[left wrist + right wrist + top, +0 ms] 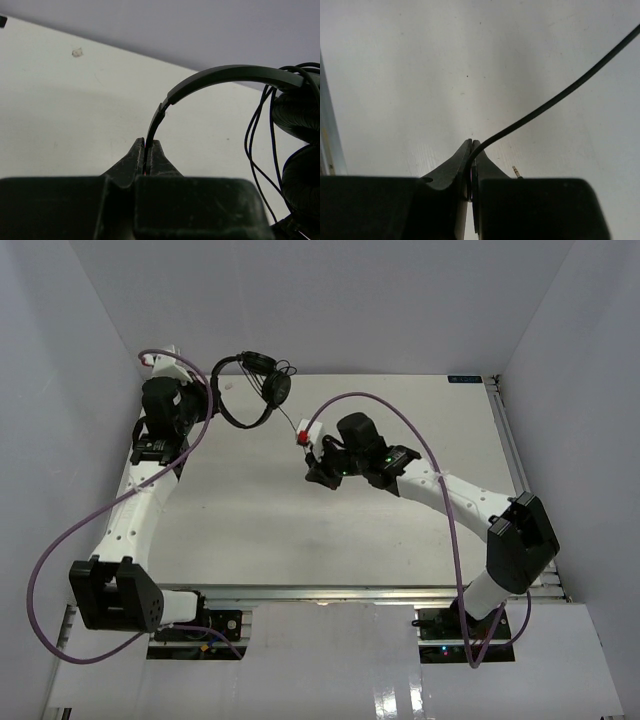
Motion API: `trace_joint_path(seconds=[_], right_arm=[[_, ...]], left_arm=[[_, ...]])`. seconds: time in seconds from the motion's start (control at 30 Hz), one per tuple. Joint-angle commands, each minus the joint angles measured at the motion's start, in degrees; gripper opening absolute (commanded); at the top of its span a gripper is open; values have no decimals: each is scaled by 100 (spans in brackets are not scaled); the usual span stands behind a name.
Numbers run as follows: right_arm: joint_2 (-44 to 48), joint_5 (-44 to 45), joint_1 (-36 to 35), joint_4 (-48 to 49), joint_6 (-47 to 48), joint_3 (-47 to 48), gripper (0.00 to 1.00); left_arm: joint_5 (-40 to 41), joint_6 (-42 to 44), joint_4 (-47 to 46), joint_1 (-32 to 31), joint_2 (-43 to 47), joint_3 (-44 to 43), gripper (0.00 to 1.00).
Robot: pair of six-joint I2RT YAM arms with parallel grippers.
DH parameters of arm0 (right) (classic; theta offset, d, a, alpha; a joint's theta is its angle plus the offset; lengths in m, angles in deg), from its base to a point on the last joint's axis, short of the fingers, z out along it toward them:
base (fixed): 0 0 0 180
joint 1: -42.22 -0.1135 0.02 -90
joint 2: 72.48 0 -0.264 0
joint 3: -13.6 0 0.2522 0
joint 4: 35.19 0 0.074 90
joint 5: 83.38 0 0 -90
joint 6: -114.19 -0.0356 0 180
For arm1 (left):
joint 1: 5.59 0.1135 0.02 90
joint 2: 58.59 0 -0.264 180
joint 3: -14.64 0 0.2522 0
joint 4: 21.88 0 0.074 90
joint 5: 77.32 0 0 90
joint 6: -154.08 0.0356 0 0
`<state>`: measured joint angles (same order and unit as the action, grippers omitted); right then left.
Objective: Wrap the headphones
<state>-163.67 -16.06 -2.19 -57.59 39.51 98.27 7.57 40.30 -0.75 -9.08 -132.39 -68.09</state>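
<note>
The black headphones (252,388) hang at the far left of the table, held up by the thin headband (220,77). My left gripper (148,145) is shut on the middle of the headband; in the top view it (200,392) is just left of the headphones. The two padded ear cups (300,115) sit at the right of the left wrist view, with loops of thin cord (257,135) beside them. The cord (290,420) runs taut from the cups to my right gripper (312,445). That gripper (472,145) is shut on the cord (555,100). The plug tip (516,171) shows beside the jaws.
Purple arm cables (420,440) (60,540) arc over the right arm and loop round the left arm. White walls enclose the table (420,510) at the back and sides. A small mark (76,52) lies on the table surface in the left wrist view.
</note>
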Motion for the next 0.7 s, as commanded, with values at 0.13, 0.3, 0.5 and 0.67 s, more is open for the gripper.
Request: trace_joint_path(seconds=[0.13, 0.3, 0.5, 0.67], right_arm=[[730, 3561, -1398, -850, 2991, 463, 8], [910, 4724, -1707, 175, 4508, -41, 8], [937, 5091, -1733, 1379, 5974, -214, 8], [913, 4985, -1651, 1509, 6167, -220, 8]], left_arm=[[121, 641, -122, 28, -900, -49, 0], [-151, 1132, -69, -286, -1345, 113, 0], [-708, 1618, 351, -1215, -1929, 52, 0], [-1516, 1925, 330, -1622, -1860, 372, 0]])
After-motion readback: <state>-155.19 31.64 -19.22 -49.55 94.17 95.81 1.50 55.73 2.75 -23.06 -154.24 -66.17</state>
